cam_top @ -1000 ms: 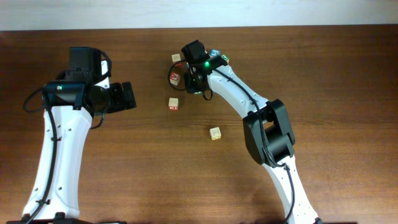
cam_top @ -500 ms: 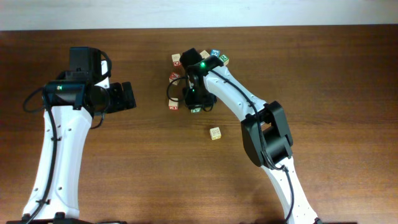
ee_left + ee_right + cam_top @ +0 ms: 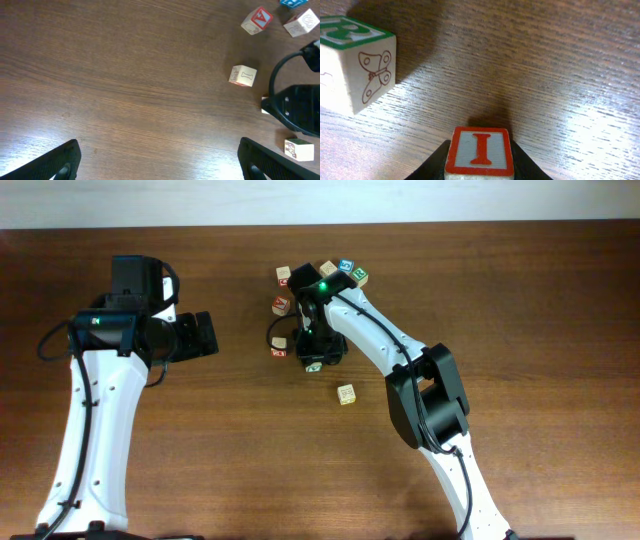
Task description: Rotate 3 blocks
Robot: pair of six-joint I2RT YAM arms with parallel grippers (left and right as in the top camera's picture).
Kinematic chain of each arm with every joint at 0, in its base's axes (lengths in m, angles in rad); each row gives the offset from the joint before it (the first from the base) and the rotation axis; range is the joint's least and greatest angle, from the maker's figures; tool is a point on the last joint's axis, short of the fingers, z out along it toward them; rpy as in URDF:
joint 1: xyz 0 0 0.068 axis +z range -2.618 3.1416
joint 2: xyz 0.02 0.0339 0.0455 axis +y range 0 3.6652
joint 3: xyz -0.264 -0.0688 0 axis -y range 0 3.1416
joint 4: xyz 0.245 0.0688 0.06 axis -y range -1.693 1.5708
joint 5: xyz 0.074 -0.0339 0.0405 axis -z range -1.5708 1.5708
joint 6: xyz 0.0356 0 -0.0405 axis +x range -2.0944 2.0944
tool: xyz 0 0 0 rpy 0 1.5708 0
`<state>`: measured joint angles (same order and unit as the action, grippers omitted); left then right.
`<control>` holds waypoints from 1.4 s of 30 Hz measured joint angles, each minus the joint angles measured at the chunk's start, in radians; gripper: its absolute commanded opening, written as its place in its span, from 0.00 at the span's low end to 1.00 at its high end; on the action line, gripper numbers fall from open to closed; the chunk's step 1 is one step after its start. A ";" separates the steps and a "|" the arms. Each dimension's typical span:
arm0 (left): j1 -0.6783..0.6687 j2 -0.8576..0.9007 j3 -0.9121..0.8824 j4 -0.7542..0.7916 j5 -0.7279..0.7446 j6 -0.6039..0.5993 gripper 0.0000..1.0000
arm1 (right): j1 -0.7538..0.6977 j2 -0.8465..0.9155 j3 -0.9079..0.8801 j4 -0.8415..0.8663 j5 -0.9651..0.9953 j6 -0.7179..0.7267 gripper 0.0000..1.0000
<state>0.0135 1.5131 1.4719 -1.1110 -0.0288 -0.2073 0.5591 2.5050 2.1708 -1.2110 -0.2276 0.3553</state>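
Fingers on the right: your right fingers (image 3: 434, 165) are clamped on the small pale wooden cube with a red I on its top face (image 3: 479, 150), one finger on each side of it.
Red cube: you see it at the bottom edge of the right wrist view, letter face up. You cannot tell whether it touches the dark brown wooden surface (image 3: 200, 460).
Green cube: the small pale wooden cube with a green-printed top and a butterfly outline on its side (image 3: 357, 62) sits flat on the surface. It is close to the clamped cube but apart from it, to the left in the wrist view.
Yellow cube: the small pale wooden cube with yellow print (image 3: 346, 393) lies alone, nearer and to the right of the right fingers, clear of them.
Fingers on the left: your left fingers (image 3: 60, 160) stand wide apart with nothing between them, well to the left of every cube.
Other cubes: a pale wooden cube with an outlined bone on its side (image 3: 243, 76) rests just left of the right fingers. A red-printed A cube (image 3: 257, 20) and a blue-printed cube (image 3: 346, 267) lie on the far side.
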 measured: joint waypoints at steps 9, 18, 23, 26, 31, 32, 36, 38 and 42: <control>0.000 0.000 0.000 0.000 -0.040 0.000 0.99 | 0.040 0.000 -0.001 -0.124 -0.029 0.004 0.33; 0.021 0.000 0.000 0.000 -0.051 0.000 0.99 | 0.118 0.000 -0.001 -0.260 0.095 0.051 0.34; 0.021 0.000 0.000 -0.001 -0.051 0.000 0.99 | 0.116 0.000 -0.001 -0.280 0.155 0.058 0.47; 0.021 0.000 0.000 -0.001 -0.051 0.000 0.99 | 0.116 0.000 -0.001 -0.273 0.167 0.063 0.49; 0.021 0.000 0.000 -0.002 -0.051 0.000 0.99 | 0.101 0.003 0.037 -0.268 0.168 0.057 0.53; 0.021 0.000 0.000 -0.002 -0.051 0.000 0.99 | 0.095 0.003 0.068 -0.270 0.169 0.053 0.56; 0.021 0.000 0.000 -0.002 -0.052 0.000 0.99 | 0.074 0.003 0.254 -0.154 0.179 0.022 0.67; 0.022 0.000 0.000 -0.001 -0.051 -0.003 0.99 | 0.074 0.003 0.277 -0.041 0.179 0.028 0.76; 0.057 0.000 0.034 -0.002 -0.051 -0.025 0.99 | 0.079 0.003 0.257 0.130 0.189 0.116 0.77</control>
<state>0.0708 1.5135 1.5059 -1.1133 -0.0799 -0.2325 0.6384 2.5084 2.4275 -1.0813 -0.0387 0.4713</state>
